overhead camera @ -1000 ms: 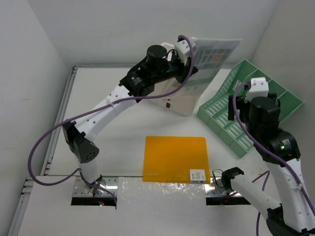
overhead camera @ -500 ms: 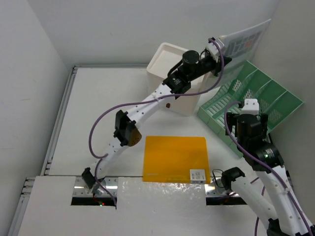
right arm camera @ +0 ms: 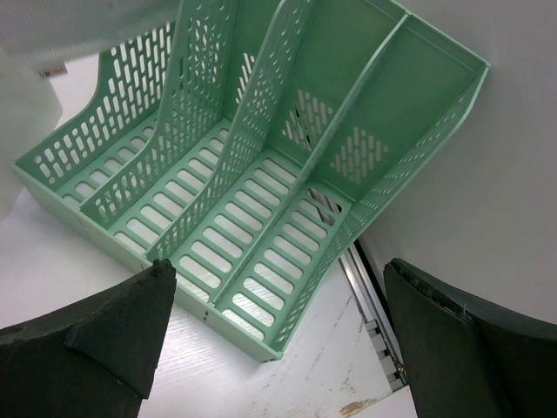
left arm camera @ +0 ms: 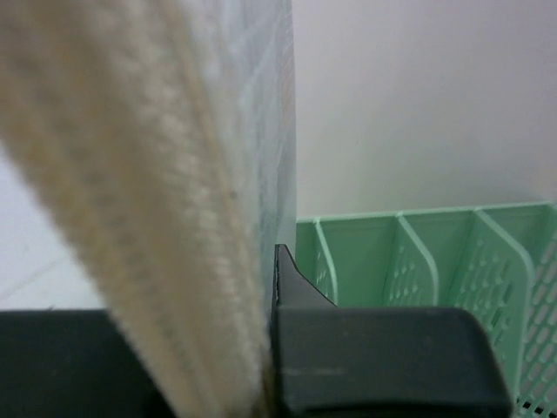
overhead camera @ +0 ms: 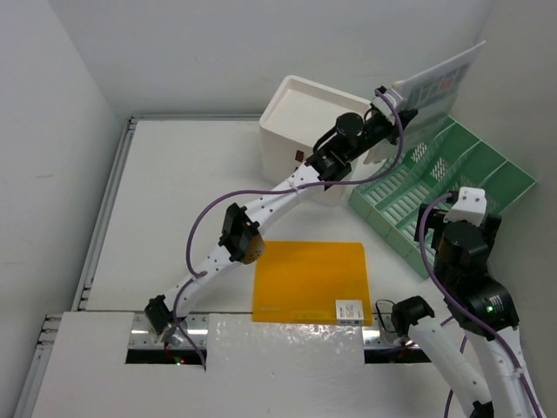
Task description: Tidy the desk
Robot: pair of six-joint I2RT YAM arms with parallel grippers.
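Desk surface (overhead camera: 174,183), matte white with a silver rail (overhead camera: 111,200) along its left edge, fills the middle of the top view and carries everything else. An orange folder (overhead camera: 309,280) lies flat near its front edge, with a small white label (overhead camera: 350,311) at the folder's near right corner. Toward the far side stands a white box (overhead camera: 291,117), and just to its right a green slotted file rack (overhead camera: 418,196) with four compartments rests at the surface's right side, close to the wall. The left gripper (overhead camera: 389,94) reaches out past the box and is clamped on the edge of a printed sheet (overhead camera: 439,78), held tilted in the air above the rack's far end. The right gripper (right arm camera: 278,340) hangs over the near end of the rack, jaws spread wide and holding nothing.
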